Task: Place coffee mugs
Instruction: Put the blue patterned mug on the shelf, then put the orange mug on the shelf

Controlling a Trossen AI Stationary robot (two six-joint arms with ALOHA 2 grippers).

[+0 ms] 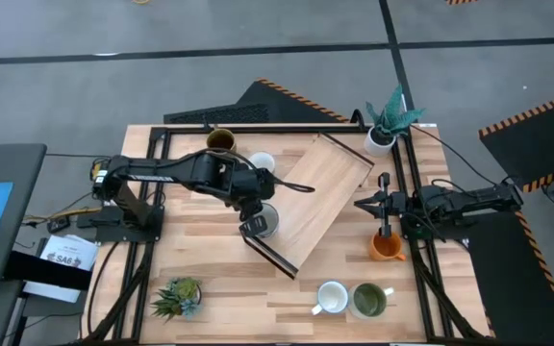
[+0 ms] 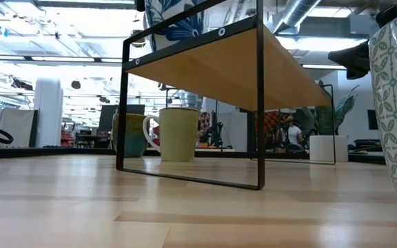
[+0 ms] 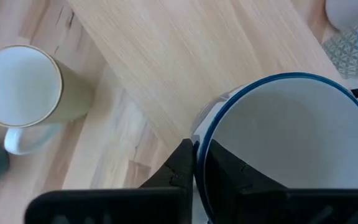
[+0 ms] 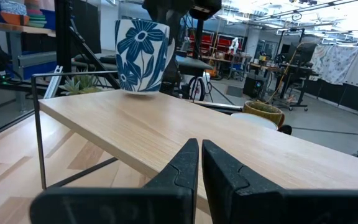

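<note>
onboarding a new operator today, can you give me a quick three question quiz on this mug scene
1. True or false: the left gripper grips the blue-flowered mug by its rim, one finger inside.
2. Which mug stands next to the right gripper?
A. the orange mug
B. the olive green mug
C. the dark brown mug
3. Fill in: the blue-flowered mug is above the corner of the wooden ______.

Key
1. True. The left wrist view shows the rim between the fingers.
2. A. In the high view the orange mug lies just beside the gripper, on the table.
3. Shelf, the black-framed riser lying across the table.
</note>
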